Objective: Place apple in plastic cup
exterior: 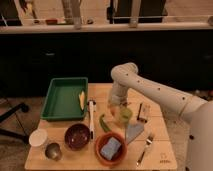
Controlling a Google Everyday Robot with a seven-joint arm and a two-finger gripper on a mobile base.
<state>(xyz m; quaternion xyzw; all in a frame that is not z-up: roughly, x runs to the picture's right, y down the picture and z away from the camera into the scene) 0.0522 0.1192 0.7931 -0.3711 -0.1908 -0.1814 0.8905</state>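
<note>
One small fruit at stake, yet not clearly visible: apple apparently hidden at the gripper [116, 106], low over the table's middle. Just right of and below it, touching or nearly so, the translucent light green plastic cup [125, 115], upright on the wooden table [160, 145]. Jaw state impossible to tell, so no saying whether the apple is held.

Around the cup: a green pepper-like vegetable [104, 123] to its left, a grey wedge-shaped item [133, 132] below, a small dark bar-shaped object [144, 112] to the right. Further out: a fork [144, 148], an orange-brown bowl [110, 148] holding a blue sponge [110, 148], a dark maroon bowl [77, 136], a white-handled utensil [91, 116], a metallic grey cup [53, 150], a white cup [38, 137], and a green tray [60, 100] with a yellow item [81, 99] (possibly corn) inside.

Possible trouble: cup light and about as narrow as the fruit, so an off-centre release likely to tip it or send the apple rolling among the clutter.

Hidden or unclear: apple itself, fingertips, cup's interior.
</note>
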